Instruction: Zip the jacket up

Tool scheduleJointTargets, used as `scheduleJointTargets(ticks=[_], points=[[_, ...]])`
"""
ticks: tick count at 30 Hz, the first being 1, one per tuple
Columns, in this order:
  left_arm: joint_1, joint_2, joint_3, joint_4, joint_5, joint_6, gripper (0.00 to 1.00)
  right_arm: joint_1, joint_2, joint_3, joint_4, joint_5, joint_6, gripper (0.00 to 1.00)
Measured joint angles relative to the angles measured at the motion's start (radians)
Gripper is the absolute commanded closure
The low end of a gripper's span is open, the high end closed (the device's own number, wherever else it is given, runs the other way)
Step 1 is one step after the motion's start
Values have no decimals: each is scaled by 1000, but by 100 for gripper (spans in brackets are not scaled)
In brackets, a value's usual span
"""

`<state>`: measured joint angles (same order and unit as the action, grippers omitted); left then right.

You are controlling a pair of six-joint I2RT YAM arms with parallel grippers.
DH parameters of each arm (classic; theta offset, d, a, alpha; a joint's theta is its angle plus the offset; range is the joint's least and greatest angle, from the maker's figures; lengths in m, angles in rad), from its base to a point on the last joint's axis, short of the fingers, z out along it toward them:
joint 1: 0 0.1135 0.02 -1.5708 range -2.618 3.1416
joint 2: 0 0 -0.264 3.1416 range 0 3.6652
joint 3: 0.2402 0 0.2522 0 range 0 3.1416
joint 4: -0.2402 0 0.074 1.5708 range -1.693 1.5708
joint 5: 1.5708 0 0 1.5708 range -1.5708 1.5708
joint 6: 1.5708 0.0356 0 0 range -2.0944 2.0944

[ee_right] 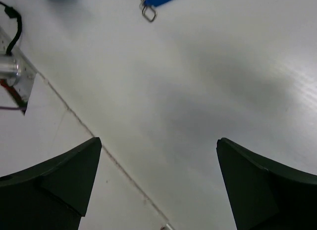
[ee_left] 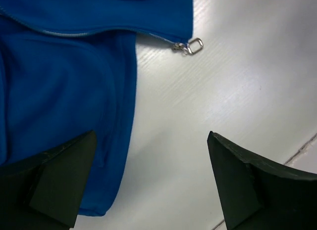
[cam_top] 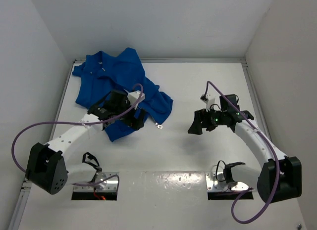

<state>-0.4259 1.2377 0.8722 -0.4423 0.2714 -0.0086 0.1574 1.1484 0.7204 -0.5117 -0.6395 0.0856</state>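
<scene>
The left gripper [cam_top: 132, 119] stood wide, its two dark fingers [ee_left: 64, 165] far apart, holding nothing. It hung over the near right part of the jacket [cam_top: 119, 76]. In its wrist view, one finger lay over blue cloth and the other over bare table [ee_left: 237, 91]; neither touched the surface. The right gripper [cam_top: 197, 124] was equally wide and empty, over bare table well to the right of the jacket.

The jacket lay crumpled at the far left of the table [cam_top: 198, 156], collar toward the back wall. The left arm crossed over its near edge and hid part of it. A thin pale zipper line [ee_left: 74, 33] ran along a fold to the hem corner, where the small silver pull [ee_left: 194, 45] rested on the table just past the cloth. The pull [cam_top: 159, 125] lay between the two grippers, closer to the left one, with nothing over it. The right wrist camera caught it at the top edge [ee_right: 147, 12] beside a scrap of blue. Purple cables [cam_top: 20, 136] looped from both arms.
</scene>
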Motion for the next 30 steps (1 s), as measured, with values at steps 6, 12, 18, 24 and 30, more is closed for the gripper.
scheduleJointTargets(ticks=[6,12,18,24,30], points=[[-63,-62,-39,-5,64,169,4,-1,-44,-67,-19,-47,36,3],[-200,-121,-61,49,49,438,27,-4,19,-55,3,-122,98,7],[-208,-231,-317,272,44,845,40,-4,113,-30,56,-166,186,8],[-162,-147,-419,441,130,1165,48,-4,157,19,83,-187,218,8],[-147,25,-382,619,186,1280,49,-4,205,68,84,-203,218,8]])
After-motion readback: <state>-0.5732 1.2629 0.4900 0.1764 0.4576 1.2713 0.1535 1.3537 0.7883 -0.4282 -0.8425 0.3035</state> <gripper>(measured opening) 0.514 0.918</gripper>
